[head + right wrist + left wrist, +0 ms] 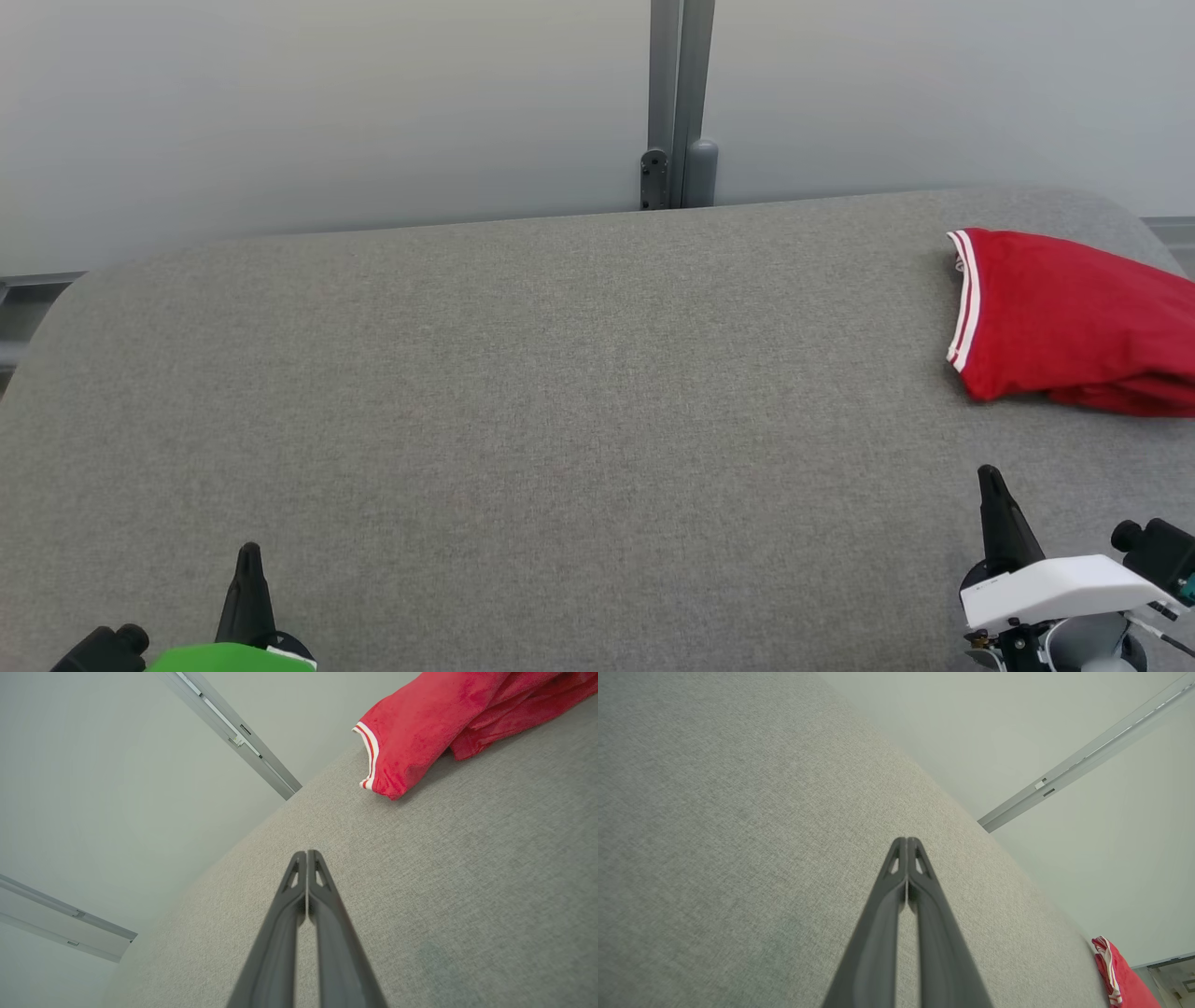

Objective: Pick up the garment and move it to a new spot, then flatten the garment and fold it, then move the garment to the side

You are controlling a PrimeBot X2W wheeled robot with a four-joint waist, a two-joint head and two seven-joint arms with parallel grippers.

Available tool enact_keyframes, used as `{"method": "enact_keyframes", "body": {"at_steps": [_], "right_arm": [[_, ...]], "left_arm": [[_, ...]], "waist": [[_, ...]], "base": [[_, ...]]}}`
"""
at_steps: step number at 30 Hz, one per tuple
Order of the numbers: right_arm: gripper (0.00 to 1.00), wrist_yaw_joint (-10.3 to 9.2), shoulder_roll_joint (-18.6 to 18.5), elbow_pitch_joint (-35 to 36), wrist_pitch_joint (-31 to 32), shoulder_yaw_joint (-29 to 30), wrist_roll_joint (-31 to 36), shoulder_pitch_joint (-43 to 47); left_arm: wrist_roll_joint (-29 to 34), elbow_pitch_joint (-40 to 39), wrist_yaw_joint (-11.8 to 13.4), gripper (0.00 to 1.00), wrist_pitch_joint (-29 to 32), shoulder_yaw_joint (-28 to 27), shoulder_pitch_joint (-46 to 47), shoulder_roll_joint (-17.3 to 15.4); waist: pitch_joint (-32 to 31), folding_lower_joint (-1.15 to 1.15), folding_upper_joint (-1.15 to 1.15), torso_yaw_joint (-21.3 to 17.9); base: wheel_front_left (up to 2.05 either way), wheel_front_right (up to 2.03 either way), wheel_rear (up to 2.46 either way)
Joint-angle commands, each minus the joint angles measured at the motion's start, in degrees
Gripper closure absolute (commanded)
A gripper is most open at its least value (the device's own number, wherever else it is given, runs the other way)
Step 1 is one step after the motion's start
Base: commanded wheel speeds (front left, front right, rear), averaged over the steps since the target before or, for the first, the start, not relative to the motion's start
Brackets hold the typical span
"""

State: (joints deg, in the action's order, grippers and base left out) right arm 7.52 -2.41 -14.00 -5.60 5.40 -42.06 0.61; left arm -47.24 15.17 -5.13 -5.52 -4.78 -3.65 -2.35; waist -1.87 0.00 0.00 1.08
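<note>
one red garment (1074,322), folded into a soft wedge, lies on a grey table (560,420) ahead of the right gripper (988,474) and a little to its outer side, well apart from its tips. from the left gripper (248,551) it lies far across the table, ahead and to the right. the cloth looks plush and slightly fuzzy. one hem, banded in white and red stripes, faces the middle of the table, and looser folds bunch under the outer part, which the head view cuts off at its edge.

two grippers sit low near the robot, one at each side. each has two long dark fingers of matt plastic that taper to a point, with a small triangular cut-out near each tip. in both wrist views the finger pairs are pressed together at the tips, with a thin slit lower down. both grippers are fully closed and hold nothing. whether their tips touch the table cannot be told.

the table top is covered in a woven, heathered grey fabric and has rounded corners. a green cover (224,656) sits behind the left gripper's fingers and a white housing (1055,579) behind the right's. beyond the table, ahead and between the two grippers, one grey metal post (680,103) runs up a plain pale wall (327,112).
</note>
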Motion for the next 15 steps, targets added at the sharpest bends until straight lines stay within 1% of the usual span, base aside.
{"method": "enact_keyframes", "body": {"at_steps": [1,15], "right_arm": [[1.00,-0.01,-0.40,0.77,0.46,0.22,-2.11,-1.76],[1.00,0.00,-0.45,0.64,3.04,0.45,-12.65,-2.97]], "left_arm": [[-2.01,-0.82,-0.43,1.00,0.43,-0.26,1.68,-0.39],[-11.42,-0.93,-0.88,1.00,3.00,-0.60,3.60,-0.47]], "waist": [[0.03,0.00,0.00,-0.02],[0.36,0.00,0.00,-0.19]], "base": [[0.00,0.00,0.00],[0.00,0.00,0.00]]}}
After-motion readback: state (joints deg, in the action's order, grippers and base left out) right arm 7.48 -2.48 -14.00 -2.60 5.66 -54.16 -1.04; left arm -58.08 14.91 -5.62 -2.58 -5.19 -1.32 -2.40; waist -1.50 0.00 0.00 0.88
